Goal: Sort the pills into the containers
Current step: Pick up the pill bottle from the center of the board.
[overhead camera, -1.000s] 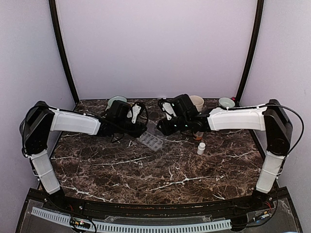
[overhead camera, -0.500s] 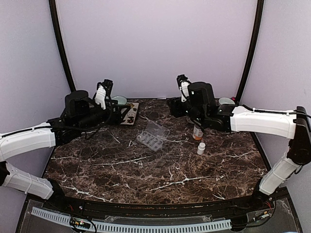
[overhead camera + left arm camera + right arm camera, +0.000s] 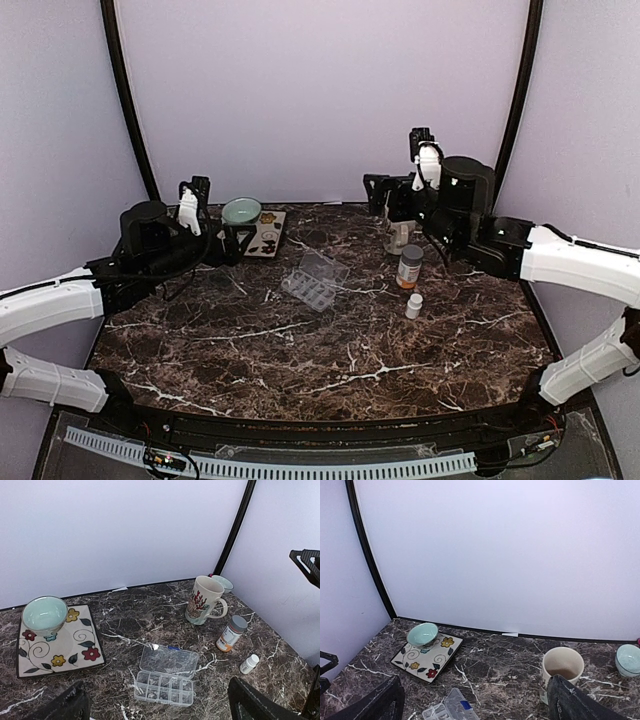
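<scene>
The containers are the cells of a clear pill organizer [image 3: 314, 284] lying mid-table with its lid folded open; it also shows in the left wrist view [image 3: 164, 687] and at the bottom edge of the right wrist view [image 3: 445, 711]. I cannot make out any pills in these frames. My left gripper [image 3: 160, 711] hovers high over the left of the table, open, with nothing between its fingers [image 3: 64, 708]. At the back right my right gripper [image 3: 477, 706] is raised even higher, open and empty, with its fingers [image 3: 580, 702] spread wide. Neither gripper is near the organizer.
An orange pill bottle [image 3: 409, 267] and a small white bottle [image 3: 413, 306] stand right of the organizer. A patterned mug [image 3: 202, 600] is behind them. A teal bowl [image 3: 241, 211] sits on a flowered square plate [image 3: 75, 647] at the back left. A second small bowl [image 3: 628, 660] is in the back right corner.
Both arms have lifted and drawn apart from above the organizer, the left toward the left side, the right toward the right. Both grippers have opened wider.
</scene>
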Available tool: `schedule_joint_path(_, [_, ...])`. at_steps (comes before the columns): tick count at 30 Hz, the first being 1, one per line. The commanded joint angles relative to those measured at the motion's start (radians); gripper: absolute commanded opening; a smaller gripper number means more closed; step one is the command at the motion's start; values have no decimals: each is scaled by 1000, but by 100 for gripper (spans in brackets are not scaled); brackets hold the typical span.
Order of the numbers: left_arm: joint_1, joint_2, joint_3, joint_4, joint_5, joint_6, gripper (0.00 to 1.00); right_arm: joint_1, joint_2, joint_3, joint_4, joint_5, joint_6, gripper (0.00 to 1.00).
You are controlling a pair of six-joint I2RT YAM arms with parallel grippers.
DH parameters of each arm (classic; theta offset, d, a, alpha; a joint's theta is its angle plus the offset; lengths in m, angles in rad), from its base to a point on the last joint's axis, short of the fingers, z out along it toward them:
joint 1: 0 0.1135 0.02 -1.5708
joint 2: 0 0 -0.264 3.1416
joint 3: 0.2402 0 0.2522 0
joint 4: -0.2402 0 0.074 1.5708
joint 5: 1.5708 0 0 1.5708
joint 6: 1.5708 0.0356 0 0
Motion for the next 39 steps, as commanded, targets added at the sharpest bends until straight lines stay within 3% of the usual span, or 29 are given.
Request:
schedule_joint_path(1, [3, 11, 44, -53, -27, 7, 99, -3, 8, 31, -54, 86, -73, 100])
schedule_joint_path(9, [3, 144, 166, -165, -135, 76, 96, -15, 122, 245, -434, 254, 24, 96])
schedule_joint_path(17, [2, 318, 288, -252, -200, 123, 96, -166, 225, 436, -783, 118, 212, 86])
schedule_joint_path(21, [3, 405, 350, -275, -205, 136, 96, -225, 305, 481, -839, 48, 202, 89])
schedule_joint_path(25, [3, 452, 383, -273, -215, 142, 96, -264, 371, 486, -849, -52, 194, 100])
schedule_joint_path(39, [3, 473, 395, -253, -215, 146, 86, -345, 402, 378, -873, -195, 238, 96])
